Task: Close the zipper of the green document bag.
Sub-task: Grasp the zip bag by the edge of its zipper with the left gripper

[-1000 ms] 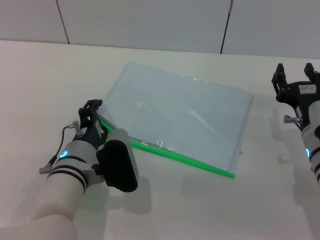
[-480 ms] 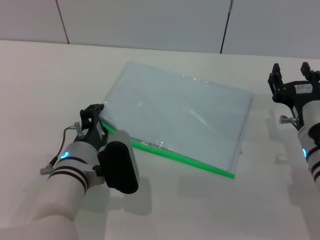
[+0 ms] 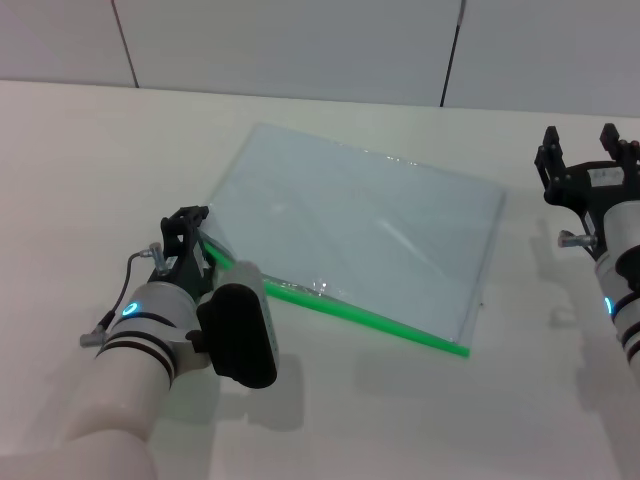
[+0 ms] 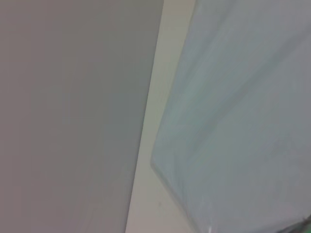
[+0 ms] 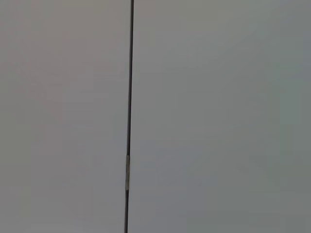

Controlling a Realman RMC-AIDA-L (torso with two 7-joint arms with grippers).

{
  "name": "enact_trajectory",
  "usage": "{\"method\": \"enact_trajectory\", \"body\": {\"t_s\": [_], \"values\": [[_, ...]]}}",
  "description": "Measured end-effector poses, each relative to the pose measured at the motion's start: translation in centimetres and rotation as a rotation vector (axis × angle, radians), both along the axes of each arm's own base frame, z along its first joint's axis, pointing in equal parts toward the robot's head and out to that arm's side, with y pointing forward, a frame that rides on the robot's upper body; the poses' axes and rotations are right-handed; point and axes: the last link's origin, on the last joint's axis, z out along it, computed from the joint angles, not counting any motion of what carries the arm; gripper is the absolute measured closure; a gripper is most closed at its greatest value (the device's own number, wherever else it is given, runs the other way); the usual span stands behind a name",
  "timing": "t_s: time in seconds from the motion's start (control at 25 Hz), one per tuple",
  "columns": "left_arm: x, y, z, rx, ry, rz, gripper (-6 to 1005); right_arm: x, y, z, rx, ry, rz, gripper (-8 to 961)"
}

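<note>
The left gripper (image 3: 190, 232) is sitting low over the bench (image 3: 90, 150) at the near-left corner of the green document bag (image 3: 360, 235), right at the end of the zipper (image 3: 370, 316). Its fingers are reaching onto that green edge, but I cannot tell whether they are pinching the slider, which is hidden behind them. The bag is lying flat in the middle of the bench, turned at an angle, with the green strip running along its near long edge from the left gripper toward the near-right corner. Judging by this, the closing pull is not yet showing: the left gripper is only sitting at the strip's starting end, and the whole run along the edge is looking left to do. The right gripper (image 3: 588, 152) is hovering off the bag's far-right side, apart from it, fingers spread and holding nothing. Compared with a second ago, the left gripper has stayed where it was, and the right gripper has shifted a little toward the bag.
</note>
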Motion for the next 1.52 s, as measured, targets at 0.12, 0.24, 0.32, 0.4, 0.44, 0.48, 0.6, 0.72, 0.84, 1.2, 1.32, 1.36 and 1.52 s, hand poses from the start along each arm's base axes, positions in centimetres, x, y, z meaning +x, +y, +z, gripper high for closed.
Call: {"method": "enact_trajectory", "body": {"t_s": [0.12,0.24,0.32,0.4,0.44,0.48,0.6,0.72,0.84,1.2,1.32,1.36,1.52], "values": [[0.03,0.02,-0.01,-0.002,0.007,-0.002,582,0.00,0.00,0.00,0.000,0.000,0.000,298],[0.06,0.04,-0.03,-0.003,0.012,-0.004,582,-0.01,-0.02,-0.03,-0.002,-0.001,0.001,299],[0.08,0.05,-0.03,-0.004,0.014,-0.005,583,-0.03,-0.02,-0.04,-0.002,-0.002,0.002,299],[0.09,0.07,-0.03,-0.005,0.018,-0.007,583,-0.04,-0.02,-0.05,-0.003,-0.002,0.003,299],[0.08,0.06,-0.04,-0.008,0.032,-0.009,583,-0.07,-0.02,-0.06,-0.003,-0.001,0.003,299],[0.08,0.06,-0.04,-0.008,0.032,-0.009,583,-0.07,-0.02,-0.06,-0.003,-0.001,0.003,299],[0.09,0.07,-0.01,-0.013,0.068,-0.019,583,-0.09,-0.02,-0.07,-0.003,-0.001,0.004,299],[0.12,0.09,0.01,-0.016,0.097,-0.027,582,-0.10,-0.01,-0.07,-0.003,0.000,0.004,299],[0.06,0.06,0.01,-0.021,0.115,-0.026,581,-0.10,-0.01,-0.07,-0.003,0.000,0.004,299],[-0.13,-0.03,-0.09,-0.045,0.170,-0.028,582,-0.46,-0.11,-0.28,-0.008,-0.030,0.012,299],[-0.13,-0.05,-0.11,-0.050,0.185,-0.033,582,-0.63,-0.14,-0.39,-0.011,-0.033,0.015,298],[-0.13,-0.05,-0.11,-0.051,0.189,-0.034,582,-0.64,-0.14,-0.40,-0.011,-0.033,0.015,298],[-0.10,-0.05,-0.09,-0.050,0.196,-0.038,582,-0.64,-0.14,-0.39,-0.011,-0.033,0.015,298]]}}
